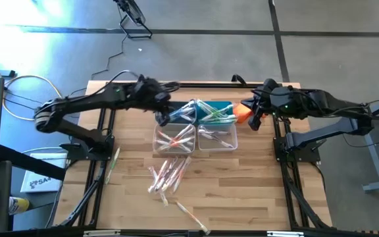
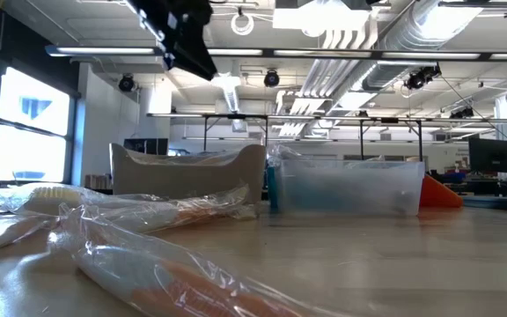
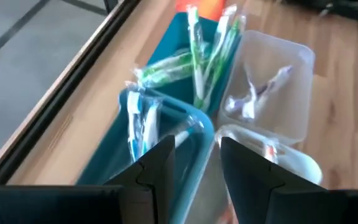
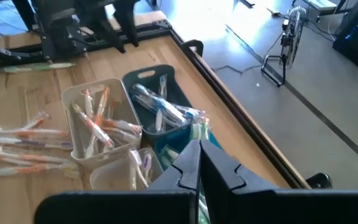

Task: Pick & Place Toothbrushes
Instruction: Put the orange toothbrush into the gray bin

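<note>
the left end effector hangs with its fingers spread and empty over the blue bin of blue toothbrushes, so a careless drop could catch that bin's rim and shove it, while some toothbrushes lie loose on the surface nearer the front. the right end effector, pressed together and holding nothing, waits by the orange cloth. the low view shows only blurred wrappers, hiding the bins' contents.
</note>
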